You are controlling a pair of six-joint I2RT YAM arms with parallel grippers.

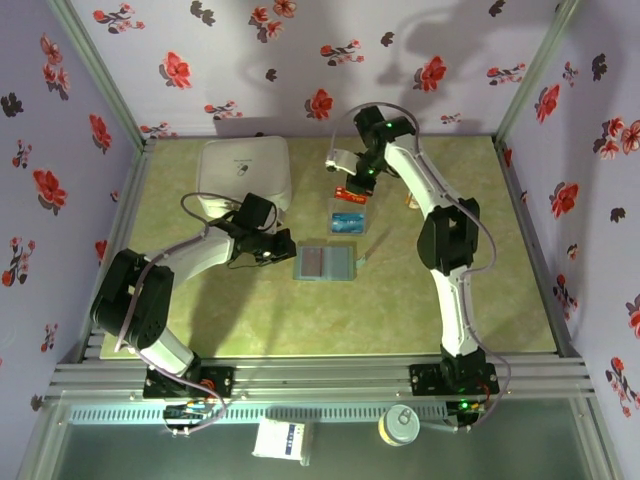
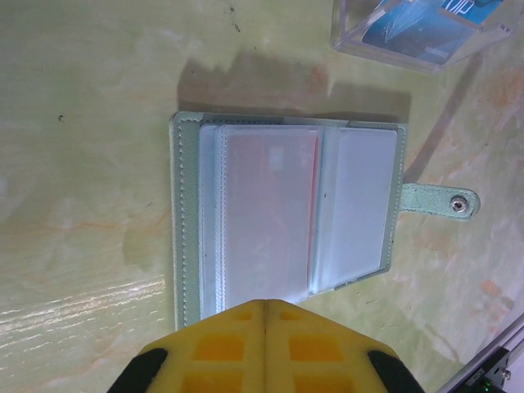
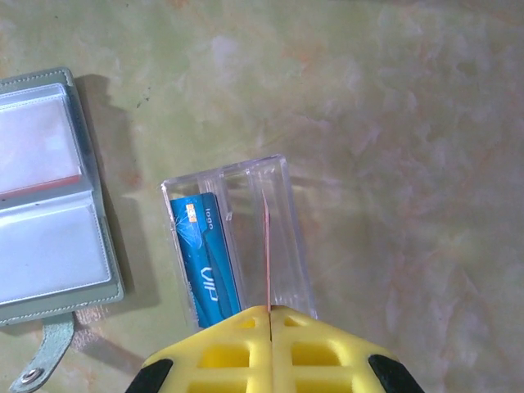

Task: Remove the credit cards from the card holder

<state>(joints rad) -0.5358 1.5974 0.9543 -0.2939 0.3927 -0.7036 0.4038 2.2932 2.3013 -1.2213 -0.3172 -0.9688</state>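
While edge-on, card (image 3: pixel 266 246) perhaps inside tray (image 3: pixel 296 246)

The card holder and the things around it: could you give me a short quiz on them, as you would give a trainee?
1. True or false: the grey-green hinged card holder lies folded shut.
2. Where is the blue plastic card? A) in the clear plastic tray; B) on the bare table; C) inside the card holder.
3. What is the right end effector pinching?

Key
1. False: it lies open, with its clear sleeves facing up.
2. A.
3. The thin red-orange plastic card, seen edge-on between the shut fingers.
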